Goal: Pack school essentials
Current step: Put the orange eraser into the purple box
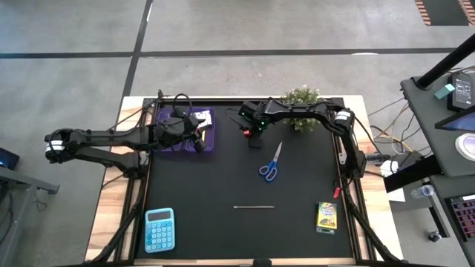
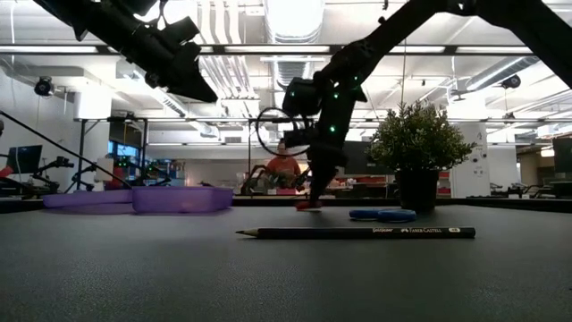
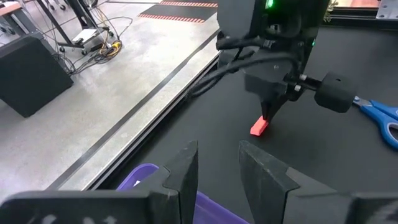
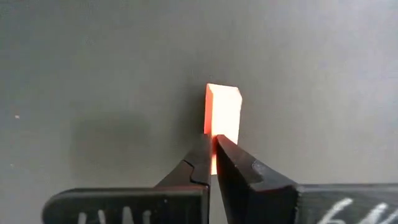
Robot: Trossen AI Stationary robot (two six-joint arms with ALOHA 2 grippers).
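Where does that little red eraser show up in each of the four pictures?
High view: red eraser, upper middle, under the right tool.
Low view: centre, on the table at that tool's tip.
Left wrist view: centre-right.
Right wrist view: centre, under the closed fingertips.
Shared landmark: blue-handled scissors, in all but the right wrist view.

Bright ceiling strip lights (image 2: 295, 18) glare overhead in the low view, silhouetting both arms. The eraser (image 4: 222, 112) is overexposed and casts a soft shadow on the mat (image 4: 323, 74).
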